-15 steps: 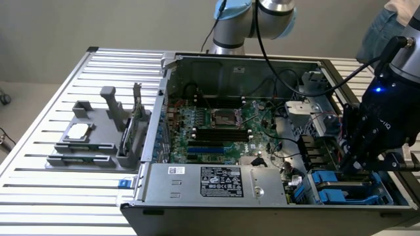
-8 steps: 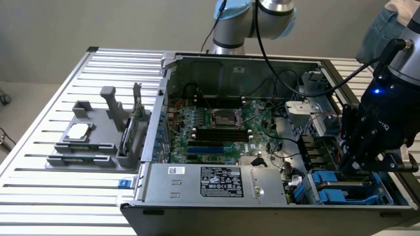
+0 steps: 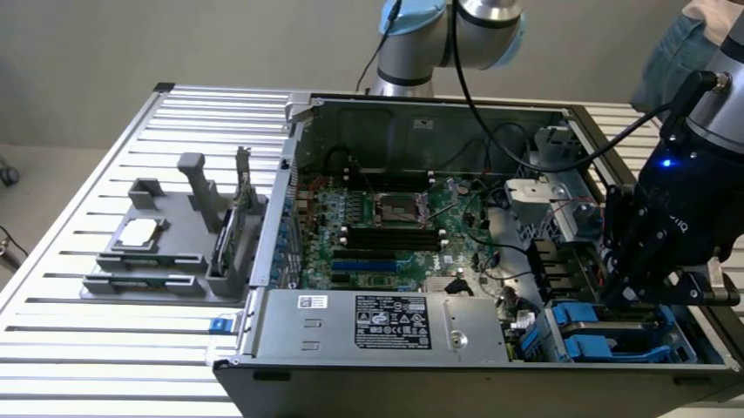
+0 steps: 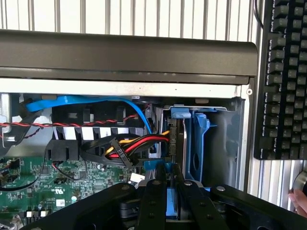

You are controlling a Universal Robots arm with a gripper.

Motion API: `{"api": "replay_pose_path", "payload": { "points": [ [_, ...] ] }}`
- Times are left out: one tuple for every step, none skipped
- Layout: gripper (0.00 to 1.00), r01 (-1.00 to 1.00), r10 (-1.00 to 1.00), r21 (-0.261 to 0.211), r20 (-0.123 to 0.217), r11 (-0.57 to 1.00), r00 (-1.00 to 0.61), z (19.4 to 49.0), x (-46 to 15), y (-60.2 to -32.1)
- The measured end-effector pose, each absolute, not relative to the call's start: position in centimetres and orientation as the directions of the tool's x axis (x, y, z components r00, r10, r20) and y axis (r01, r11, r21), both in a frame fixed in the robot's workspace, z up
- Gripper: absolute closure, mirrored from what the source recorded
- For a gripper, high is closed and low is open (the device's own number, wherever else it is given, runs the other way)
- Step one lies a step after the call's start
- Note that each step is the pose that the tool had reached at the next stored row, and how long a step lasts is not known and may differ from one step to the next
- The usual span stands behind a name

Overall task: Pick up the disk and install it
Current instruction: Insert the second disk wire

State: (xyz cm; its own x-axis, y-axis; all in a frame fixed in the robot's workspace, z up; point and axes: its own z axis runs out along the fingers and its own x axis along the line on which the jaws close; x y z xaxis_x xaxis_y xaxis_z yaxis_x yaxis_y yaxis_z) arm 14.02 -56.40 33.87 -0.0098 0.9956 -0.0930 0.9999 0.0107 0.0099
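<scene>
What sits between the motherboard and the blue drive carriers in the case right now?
In the wrist view, a bundle of red, yellow and black power cables spans from over the motherboard to the blue drive carriers.

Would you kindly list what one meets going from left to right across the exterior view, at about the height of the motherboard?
Grey fixture holding a small silver chip → upright grey holder → green motherboard → silver drive cage → black gripper, reaching down into the blue-carrier bay.

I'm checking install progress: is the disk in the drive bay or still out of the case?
In: the disk stands on edge in its blue carrier inside the bay, cables plugged into it.
</scene>
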Motion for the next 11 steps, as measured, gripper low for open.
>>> {"api": "replay_pose_path", "payload": {
  "points": [
    [0.84, 1.000, 0.996, 0.010, -0.093, 0.011, -0.010, 33.84, 14.02, -56.41],
    [0.84, 1.000, 0.996, 0.010, -0.093, 0.011, -0.010, 33.82, 14.02, -56.42],
    [0.84, 1.000, 0.996, 0.010, -0.092, 0.011, -0.010, 33.79, 14.02, -56.43],
    [0.84, 1.000, 0.996, 0.010, -0.092, 0.011, -0.010, 33.76, 14.02, -56.44],
    [0.84, 1.000, 0.996, 0.010, -0.092, 0.011, -0.010, 33.74, 14.02, -56.44],
    [0.84, 1.000, 0.996, 0.010, -0.091, 0.011, -0.010, 33.70, 14.02, -56.44],
    [0.84, 1.000, 0.996, 0.010, -0.091, 0.011, -0.010, 33.67, 14.02, -56.45],
    [0.84, 1.000, 0.996, 0.010, -0.090, 0.011, -0.010, 33.64, 14.02, -56.45],
    [0.84, 1.000, 0.996, 0.010, -0.090, 0.011, -0.010, 33.62, 14.02, -56.46],
    [0.84, 1.000, 0.996, 0.010, -0.090, 0.011, -0.010, 33.61, 14.02, -56.46],
    [0.84, 1.000, 0.996, 0.010, -0.090, 0.011, -0.010, 33.60, 14.02, -56.47]
  ]
}}
